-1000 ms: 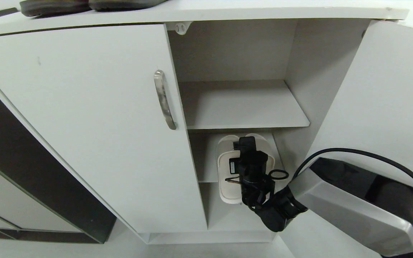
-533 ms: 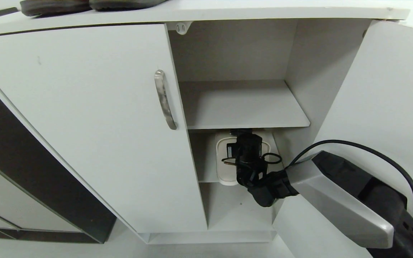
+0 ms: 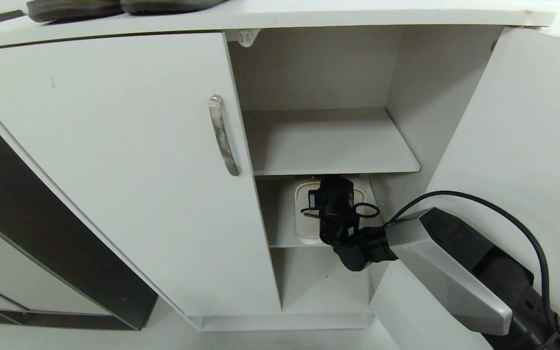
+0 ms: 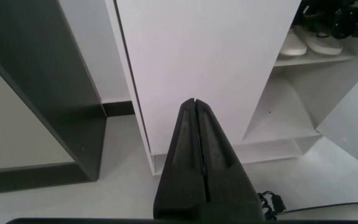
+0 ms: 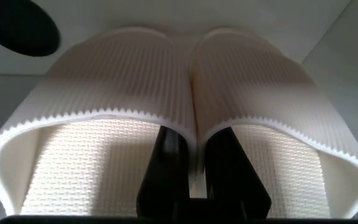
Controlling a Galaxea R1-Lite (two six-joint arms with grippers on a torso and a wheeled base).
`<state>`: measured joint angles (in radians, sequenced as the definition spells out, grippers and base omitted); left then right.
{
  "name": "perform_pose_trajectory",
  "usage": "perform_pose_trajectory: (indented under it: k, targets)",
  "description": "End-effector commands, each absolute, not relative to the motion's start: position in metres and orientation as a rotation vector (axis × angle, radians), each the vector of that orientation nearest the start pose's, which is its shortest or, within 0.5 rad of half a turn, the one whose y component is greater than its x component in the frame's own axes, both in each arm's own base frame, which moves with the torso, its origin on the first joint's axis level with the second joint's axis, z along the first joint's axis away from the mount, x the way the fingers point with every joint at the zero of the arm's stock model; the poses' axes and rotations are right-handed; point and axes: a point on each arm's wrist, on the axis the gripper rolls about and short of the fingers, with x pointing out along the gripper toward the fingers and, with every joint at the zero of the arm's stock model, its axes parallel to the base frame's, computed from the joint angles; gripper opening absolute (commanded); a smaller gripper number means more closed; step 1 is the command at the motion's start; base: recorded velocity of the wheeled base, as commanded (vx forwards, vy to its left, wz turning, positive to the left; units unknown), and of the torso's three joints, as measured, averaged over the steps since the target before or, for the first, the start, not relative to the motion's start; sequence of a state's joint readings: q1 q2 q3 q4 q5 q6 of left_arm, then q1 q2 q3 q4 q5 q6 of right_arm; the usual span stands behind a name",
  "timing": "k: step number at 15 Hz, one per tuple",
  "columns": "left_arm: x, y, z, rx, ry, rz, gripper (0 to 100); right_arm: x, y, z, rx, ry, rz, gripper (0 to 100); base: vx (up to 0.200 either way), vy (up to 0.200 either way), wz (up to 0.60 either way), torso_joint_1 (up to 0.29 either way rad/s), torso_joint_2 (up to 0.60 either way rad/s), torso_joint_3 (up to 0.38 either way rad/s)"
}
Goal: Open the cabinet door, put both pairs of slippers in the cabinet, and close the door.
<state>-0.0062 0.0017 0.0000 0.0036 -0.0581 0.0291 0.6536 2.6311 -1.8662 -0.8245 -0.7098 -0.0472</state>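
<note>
A pair of white ribbed slippers (image 3: 304, 221) lies on the cabinet's middle shelf (image 3: 277, 218), mostly hidden by my right gripper (image 3: 331, 187). My right gripper (image 5: 194, 155) is shut on the white slippers (image 5: 104, 81), pinching their two inner edges together. A dark pair of slippers (image 3: 73, 8) rests on the cabinet top (image 3: 358, 17) at the far left. The right cabinet door (image 3: 518, 126) stands wide open. My left gripper (image 4: 194, 104) is shut and empty, hanging low in front of the closed left door (image 4: 197, 56).
The closed left door (image 3: 114, 160) has a metal handle (image 3: 222, 135). The upper shelf (image 3: 328, 141) and the bottom compartment (image 3: 319, 287) hold nothing. A dark panel (image 3: 42, 228) stands left of the cabinet.
My right arm has pushed the white slippers deeper onto the middle shelf; their heels overhung the shelf's front edge a second ago and now lie on it.
</note>
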Motion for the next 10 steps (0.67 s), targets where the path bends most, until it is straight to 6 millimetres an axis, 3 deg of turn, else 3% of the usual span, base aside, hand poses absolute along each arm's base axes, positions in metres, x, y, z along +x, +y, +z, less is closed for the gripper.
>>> perform_pose_trajectory:
  k: [1,7,8,10]
  targets:
    - [-0.023,-0.001,0.075,0.029,0.005,-0.065,0,0.437,0.315,0.078,-0.018,-0.036,-0.059,0,0.0,0.0,0.0,0.0,0.0,0.0]
    - [-0.023,-0.001,0.075,0.024,0.007,-0.06,0,0.441,0.318,0.064,-0.022,-0.03,-0.057,0,0.0,0.0,0.0,0.0,0.0,0.0]
    - [-0.023,-0.001,0.075,0.024,0.007,-0.06,0,0.442,0.318,0.064,-0.022,-0.03,-0.061,100,0.0,0.0,0.0,0.0,0.0,0.0]
    - [-0.023,-0.001,0.075,0.024,0.005,-0.06,0,0.442,0.318,0.063,-0.023,-0.028,-0.061,100,0.0,0.0,0.0,0.0,0.0,0.0]
